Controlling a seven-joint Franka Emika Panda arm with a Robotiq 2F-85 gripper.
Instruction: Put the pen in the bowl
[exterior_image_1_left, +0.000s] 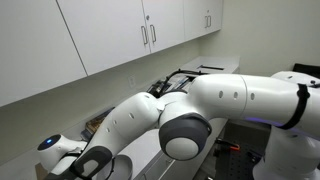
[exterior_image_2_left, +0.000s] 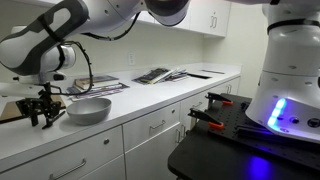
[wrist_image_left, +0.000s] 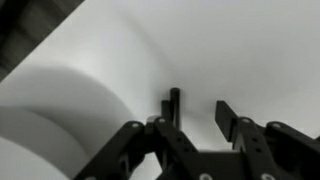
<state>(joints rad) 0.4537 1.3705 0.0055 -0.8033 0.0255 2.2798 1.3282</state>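
Observation:
The pale grey-white bowl (exterior_image_2_left: 88, 110) stands on the white counter (exterior_image_2_left: 140, 100), in front of a stack of books (exterior_image_2_left: 98, 87). My gripper (exterior_image_2_left: 44, 118) hangs low over the counter just left of the bowl, fingers pointing down. In the wrist view the gripper (wrist_image_left: 196, 110) is open, with bare counter showing between the two fingers. A thin dark rod, apparently the pen (wrist_image_left: 174, 97), lies against the left finger's tip. The bowl's rounded pale wall (wrist_image_left: 50, 110) fills the left of the wrist view. In an exterior view my arm (exterior_image_1_left: 190, 110) hides much of the scene.
Magazines and papers (exterior_image_2_left: 160, 74) lie further along the counter. White wall cabinets (exterior_image_1_left: 130, 30) hang above it. A dark table with red-handled clamps (exterior_image_2_left: 205, 115) and the robot base (exterior_image_2_left: 285, 90) stand opposite the counter.

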